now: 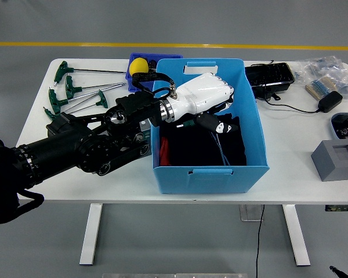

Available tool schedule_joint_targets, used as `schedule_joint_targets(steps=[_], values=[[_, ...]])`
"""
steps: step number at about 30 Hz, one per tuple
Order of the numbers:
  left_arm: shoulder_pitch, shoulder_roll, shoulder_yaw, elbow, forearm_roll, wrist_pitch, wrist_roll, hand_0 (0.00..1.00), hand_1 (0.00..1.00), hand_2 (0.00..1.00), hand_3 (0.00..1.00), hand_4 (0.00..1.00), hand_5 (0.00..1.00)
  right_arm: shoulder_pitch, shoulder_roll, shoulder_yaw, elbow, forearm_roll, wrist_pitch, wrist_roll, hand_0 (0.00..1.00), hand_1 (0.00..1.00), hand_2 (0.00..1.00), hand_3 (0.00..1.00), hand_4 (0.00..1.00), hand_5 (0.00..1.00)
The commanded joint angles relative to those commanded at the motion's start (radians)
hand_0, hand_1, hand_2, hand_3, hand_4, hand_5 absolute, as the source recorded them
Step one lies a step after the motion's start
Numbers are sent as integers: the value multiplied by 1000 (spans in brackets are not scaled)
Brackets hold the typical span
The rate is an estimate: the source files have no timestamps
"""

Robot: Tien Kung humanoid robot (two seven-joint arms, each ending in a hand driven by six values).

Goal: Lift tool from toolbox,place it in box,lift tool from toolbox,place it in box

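My left hand (211,110), white with a black thumb, reaches down inside the blue box (255,133) over the black cloth (191,147) lining it. Its fingers are curled with the thumb pressed in, closed on a green T-handle tool (189,121) of which only a bit of handle shows under the palm. A thin shaft of a tool (222,149) lies on the cloth below the thumb. The grey-green tool rack (144,138) stands left of the box, mostly hidden behind my black forearm. Several green T-handle tools (75,92) lie at the table's back left. No right arm shows.
A small blue bin with a yellow ball (138,65) sits behind the box. To the right are a black tray (270,75), a charger with cable (329,101), plastic bags (325,66) and a grey block (336,159).
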Motion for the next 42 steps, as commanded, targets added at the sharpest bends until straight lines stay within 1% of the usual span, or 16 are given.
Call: schedule_joint_targets(steps=[1, 2, 7, 8, 13, 14, 17, 23, 27, 31, 32, 34, 37, 38, 40, 42], values=[[-3, 0, 0, 5, -5, -7, 0, 266, 145, 228, 374, 809, 520, 2, -1, -1, 0, 2, 0, 1, 620, 590, 669, 573, 834, 695], [-6, 0, 0, 8, -7, -12, 0, 391, 338, 429, 531, 862, 566, 3, -1, -2, 0, 3, -1, 1, 620, 587, 668, 572, 834, 695], [-18, 0, -1, 32, -19, -29, -5, 391, 338, 429, 531, 862, 566, 9, -4, -9, -1, 16, -3, 6, 620, 587, 668, 572, 834, 695], [-19, 0, -1, 33, -20, -32, -6, 465, 467, 579, 573, 886, 589, 9, -5, -9, -1, 17, -3, 7, 619, 586, 667, 572, 831, 693], [-21, 0, -5, 31, -9, -42, -1, 465, 467, 579, 573, 886, 589, 10, -6, -9, -2, 21, -4, 9, 619, 586, 667, 572, 831, 693], [-21, 0, -5, 33, -7, -46, 0, 496, 515, 619, 583, 895, 597, 11, -7, -9, -2, 21, -4, 9, 618, 585, 667, 572, 831, 692], [-20, 0, -7, 41, -2, -54, 4, 496, 515, 619, 583, 895, 597, 10, -7, -9, -2, 22, -4, 9, 618, 585, 667, 572, 831, 692], [-8, 16, -27, 45, 10, -55, 9, 499, 523, 618, 578, 887, 585, 6, -6, -7, -2, 21, -4, 8, 618, 586, 666, 572, 830, 693], [8, 30, -59, 44, 22, -54, 13, 501, 533, 623, 579, 872, 573, 3, -4, -4, -3, 19, -3, 6, 617, 586, 666, 572, 829, 689], [49, 55, -129, 21, 40, -53, 23, 501, 533, 623, 579, 872, 573, 1, -2, -6, -3, 27, -4, 8, 617, 586, 666, 572, 829, 689], [57, 60, -144, 15, 42, -53, 25, 621, 644, 716, 606, 898, 602, 1, -2, -7, -3, 29, -4, 8, 617, 587, 667, 571, 828, 689], [97, 80, -208, -16, 49, -54, 34, 621, 644, 716, 606, 898, 602, -1, -1, -8, -4, 34, -5, 9, 617, 587, 667, 571, 828, 689], [145, 102, -296, -49, 32, -51, 46, 621, 644, 716, 606, 898, 602, -3, 0, -10, -4, 38, -5, 11, 617, 587, 667, 571, 828, 689], [167, 111, -334, -64, 21, -52, 55, 648, 667, 734, 617, 905, 609, -3, 1, -11, -4, 39, -5, 11, 617, 588, 665, 571, 827, 688], [198, 124, -394, -83, 13, -57, 82, 648, 667, 734, 617, 905, 609, -5, 1, -11, -5, 41, -5, 12, 617, 588, 665, 571, 827, 688], [233, 141, -468, -101, 21, -89, 137, 648, 667, 734, 617, 905, 609, -7, 3, -10, -5, 41, -5, 12, 617, 588, 665, 571, 827, 688]])
